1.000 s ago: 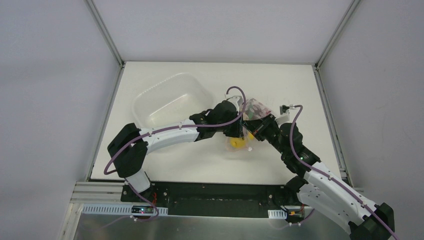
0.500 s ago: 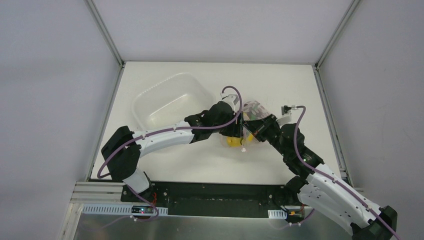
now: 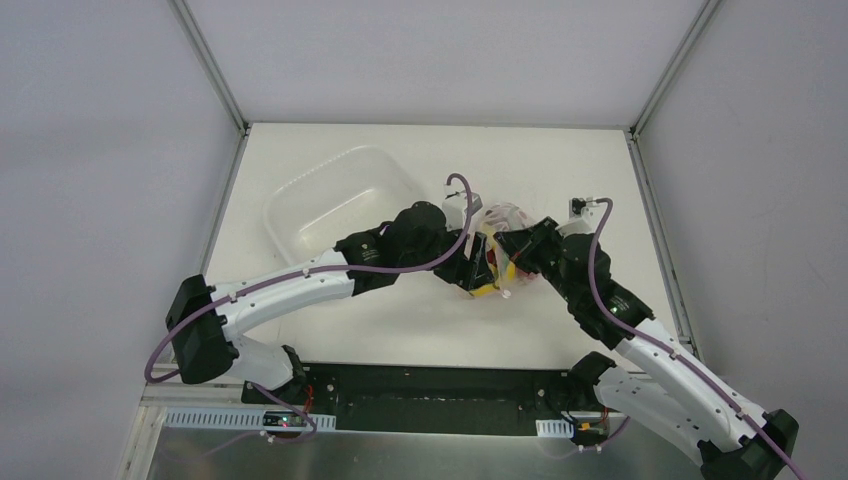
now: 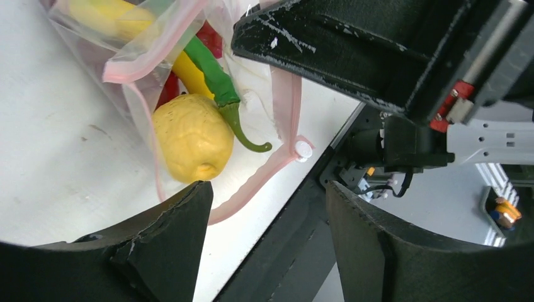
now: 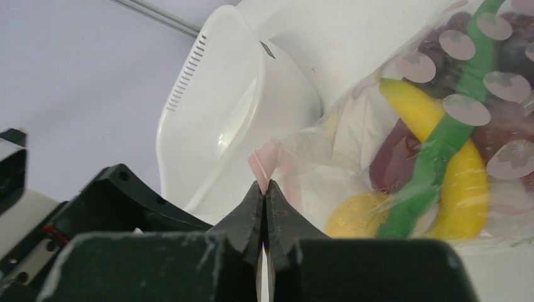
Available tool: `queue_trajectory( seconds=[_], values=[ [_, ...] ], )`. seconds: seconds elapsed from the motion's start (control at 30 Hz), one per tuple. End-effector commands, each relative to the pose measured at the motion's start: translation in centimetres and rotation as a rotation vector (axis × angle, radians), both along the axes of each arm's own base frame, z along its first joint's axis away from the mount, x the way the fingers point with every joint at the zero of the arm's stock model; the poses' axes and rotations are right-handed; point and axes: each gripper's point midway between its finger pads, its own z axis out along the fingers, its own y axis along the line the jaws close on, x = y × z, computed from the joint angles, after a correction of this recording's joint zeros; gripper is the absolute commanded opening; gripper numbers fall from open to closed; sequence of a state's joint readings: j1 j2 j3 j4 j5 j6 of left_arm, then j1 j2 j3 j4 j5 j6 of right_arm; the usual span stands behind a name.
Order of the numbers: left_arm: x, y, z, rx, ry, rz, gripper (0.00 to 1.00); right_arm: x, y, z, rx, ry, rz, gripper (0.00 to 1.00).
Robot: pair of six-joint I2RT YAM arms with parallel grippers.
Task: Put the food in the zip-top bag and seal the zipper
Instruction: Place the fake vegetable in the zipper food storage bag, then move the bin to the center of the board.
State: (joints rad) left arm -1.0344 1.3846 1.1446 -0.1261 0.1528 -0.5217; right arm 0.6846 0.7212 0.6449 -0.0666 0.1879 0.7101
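- The left gripper [image 4: 266,196] gapes wide, empty.
- The round yellow toy fruit [image 4: 192,135] sits just inside the clear crinkly plastic bag's [image 5: 334,141] open mouth; it could roll out.
- The right gripper [image 5: 264,187] pinches the pink-red zipper strip [image 4: 286,100]; a tug may spill food.

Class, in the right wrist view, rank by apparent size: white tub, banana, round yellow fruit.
Largest: white tub.
Then: banana, partly covered by the green chili.
Smallest: round yellow fruit.
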Motion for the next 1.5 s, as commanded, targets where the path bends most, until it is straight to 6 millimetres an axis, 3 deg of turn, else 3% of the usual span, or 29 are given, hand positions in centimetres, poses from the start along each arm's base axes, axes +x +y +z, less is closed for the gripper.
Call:
queue_trajectory(
  seconds=[0.0,0.1,0.23,0.5,0.6,0.8,0.87,0.9,1.0,1.07,1.13,1.3,1.47],
  values=[
    [0.6,3.1,2.8,0.037,-0.132,0.041,0.71,0.2,-0.6,4.0,-0.059,-0.139,0.023,0.0],
    [2.3,5.8,3.1,0.103,-0.213,0.153,0.84,-0.9,0.1,5.6,-0.087,-0.207,0.113,0.0],
    [3.1,7.0,4.3,0.139,-0.29,0.157,0.99,-2.9,1.2,7.6,-0.116,-0.293,0.261,0.0],
    [2.7,4.2,6.1,0.061,-0.334,0.023,0.99,-5.6,2.4,9.4,-0.2,-0.361,0.461,0.0],
    [2.9,4.3,6.0,0.07,-0.338,0.032,0.99,-5.9,2.6,9.4,-0.228,-0.374,0.501,0.0],
    [2.8,4.8,6.9,0.057,-0.345,0.022,0.77,-5.7,2.4,9.6,-0.257,-0.394,0.498,0.0],
    [2.5,5.4,7.3,0.059,-0.358,0.02,0.89,-4.1,1.6,9.4,-0.274,-0.36,0.401,0.0],
    [2.5,6.0,7.5,0.063,-0.37,0.027,0.97,-3.4,1.1,9.0,-0.287,-0.338,0.351,0.0],
    [3.3,9.2,7.9,0.088,-0.396,0.111,0.99,-1.2,-0.6,7.4,-0.325,-0.266,0.198,0.0],
    [4.4,12.2,8.1,0.098,-0.389,0.192,0.99,-0.9,-0.9,6.8,-0.331,-0.246,0.172,0.0],
    [6.7,16.5,7.2,0.141,-0.349,0.326,0.99,-0.9,-0.8,6.5,-0.319,-0.238,0.169,0.0],
    [9.5,23.2,2.2,0.34,-0.154,0.506,0.99,-0.9,-0.2,5.7,-0.286,-0.217,0.184,0.0],
    [11.4,26.2,-4.6,0.45,0.072,0.611,0.98,-1.0,0.2,5.3,-0.252,-0.2,0.186,0.0]
  ],
)
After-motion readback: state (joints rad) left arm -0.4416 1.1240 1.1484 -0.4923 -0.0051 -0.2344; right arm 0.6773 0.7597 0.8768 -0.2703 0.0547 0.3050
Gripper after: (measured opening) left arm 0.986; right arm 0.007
